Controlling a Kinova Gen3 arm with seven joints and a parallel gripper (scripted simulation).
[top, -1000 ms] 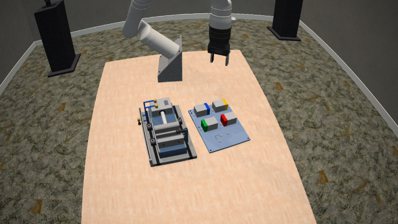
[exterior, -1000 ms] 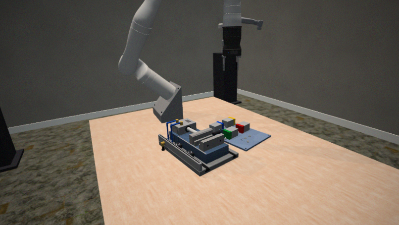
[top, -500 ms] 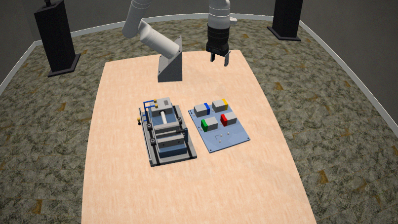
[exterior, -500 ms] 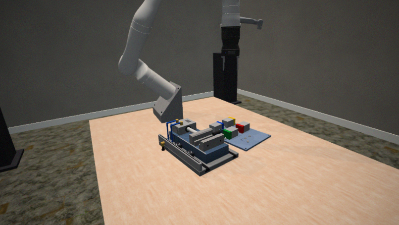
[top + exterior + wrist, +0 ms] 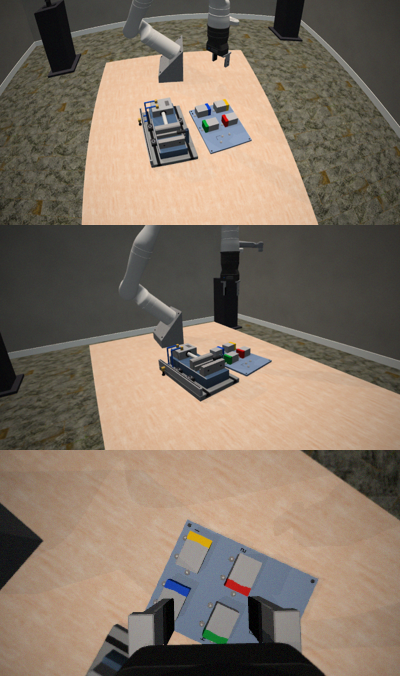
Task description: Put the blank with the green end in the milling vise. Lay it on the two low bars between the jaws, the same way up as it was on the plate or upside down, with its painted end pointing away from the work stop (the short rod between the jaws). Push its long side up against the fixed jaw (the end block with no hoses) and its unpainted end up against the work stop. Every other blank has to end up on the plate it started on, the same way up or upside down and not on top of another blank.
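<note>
The grey blank with the green end (image 5: 210, 125) (image 5: 231, 357) (image 5: 220, 623) lies on the blue plate (image 5: 237, 139) (image 5: 258, 363) (image 5: 287, 581), in the row nearer the vise side. My gripper (image 5: 221, 60) (image 5: 230, 288) (image 5: 211, 613) is open and empty, high above the plate. In the wrist view the green-ended blank shows between my fingers, far below. The milling vise (image 5: 167, 131) (image 5: 199, 364) stands left of the plate, with nothing between its jaws. The fixed jaw (image 5: 171, 142) (image 5: 212, 367) is the near end block. The work stop rod (image 5: 181, 131) sticks in from the plate side.
Three other blanks lie on the plate: blue-ended (image 5: 203, 109) (image 5: 175, 592), yellow-ended (image 5: 221, 105) (image 5: 196, 552) and red-ended (image 5: 230, 119) (image 5: 242, 573). The arm's grey base mount (image 5: 171, 65) (image 5: 168, 330) stands behind the vise. Black pillars (image 5: 57, 36) (image 5: 289, 16) stand on the floor.
</note>
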